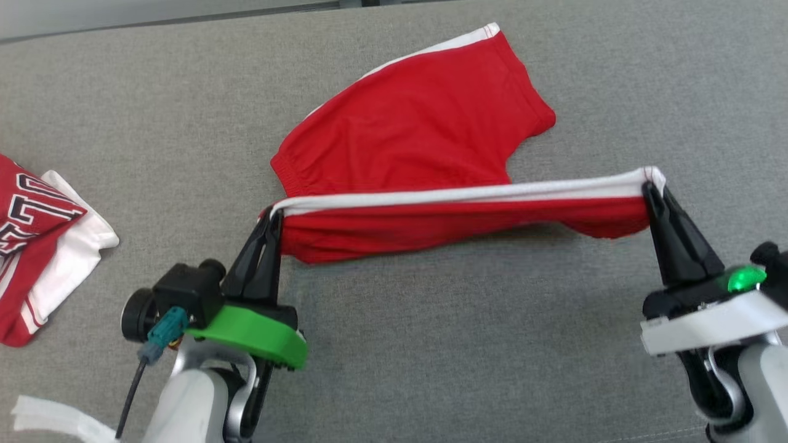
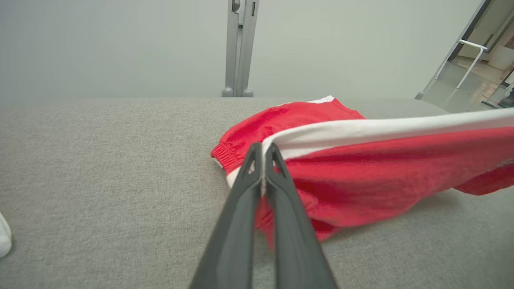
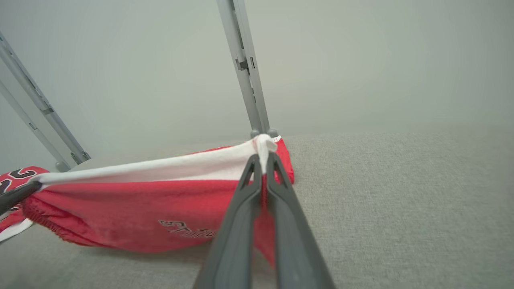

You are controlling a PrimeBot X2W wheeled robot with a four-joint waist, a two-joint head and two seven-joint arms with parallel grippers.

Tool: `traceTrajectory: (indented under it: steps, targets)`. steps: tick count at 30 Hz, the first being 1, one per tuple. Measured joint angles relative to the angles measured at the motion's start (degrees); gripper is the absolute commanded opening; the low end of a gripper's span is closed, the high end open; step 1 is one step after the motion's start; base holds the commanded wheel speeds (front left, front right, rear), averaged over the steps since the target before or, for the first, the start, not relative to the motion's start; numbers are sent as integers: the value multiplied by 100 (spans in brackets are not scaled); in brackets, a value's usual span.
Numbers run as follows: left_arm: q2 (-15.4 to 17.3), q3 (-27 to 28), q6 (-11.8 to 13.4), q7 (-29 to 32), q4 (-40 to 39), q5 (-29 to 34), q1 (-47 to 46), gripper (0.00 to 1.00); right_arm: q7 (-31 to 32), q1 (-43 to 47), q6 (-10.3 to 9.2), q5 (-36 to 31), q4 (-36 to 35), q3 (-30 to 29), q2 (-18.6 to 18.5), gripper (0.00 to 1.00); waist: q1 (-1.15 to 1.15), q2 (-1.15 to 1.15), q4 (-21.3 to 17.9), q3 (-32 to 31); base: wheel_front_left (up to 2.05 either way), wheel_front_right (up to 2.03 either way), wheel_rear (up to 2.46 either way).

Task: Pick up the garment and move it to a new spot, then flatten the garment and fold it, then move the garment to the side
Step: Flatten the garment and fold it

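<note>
The garment [image 1: 425, 129] is a pair of red shorts with a white side stripe, lying on the grey fabric surface [image 1: 431, 344]. Its near half is lifted and stretched taut between my two grippers, the white stripe along the top. My left gripper [image 1: 274, 215] is shut on the garment's left corner, seen close up in the left wrist view [image 2: 263, 150]. My right gripper [image 1: 649, 187] is shut on the right corner, where white cloth [image 3: 263, 146] bunches above the fingertips [image 3: 253, 160]. The far half rests flat on the surface.
Another red and white garment with black lettering [image 1: 37, 240] lies at the left edge of the surface. A white strip [image 1: 49, 418] sits at the bottom left. Grey metal posts [image 3: 245, 68] stand beyond the far edge.
</note>
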Motion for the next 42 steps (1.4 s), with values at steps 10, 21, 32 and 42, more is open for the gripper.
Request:
traceTrajectory:
  steps: [10, 21, 32, 42]
  targets:
    - [-66, -200, -196, 82, 1048, -56, -1927, 0, 104, -2852, 0, 498, 1803, 565, -769, 0, 0, 0, 179, 880, 0, 0, 0]
    - [-199, -622, -214, -532, 2573, -391, -3567, 0, 96, -5341, -1, 1073, 3932, 1863, -1148, 0, 0, 0, 773, 1838, 0, 0, 0]
    - [-209, -1154, -154, -896, 3259, -777, -4033, 100, -338, -6044, -3, 1441, 4864, 2725, -1132, 100, 0, 0, 1046, 2120, 0, 0, 0]
    - [-116, -705, 459, -1162, 2446, -556, -3493, 100, -483, -5037, -2, 381, 3583, 1326, -762, 100, 0, 0, 783, 1774, 0, 0, 0]
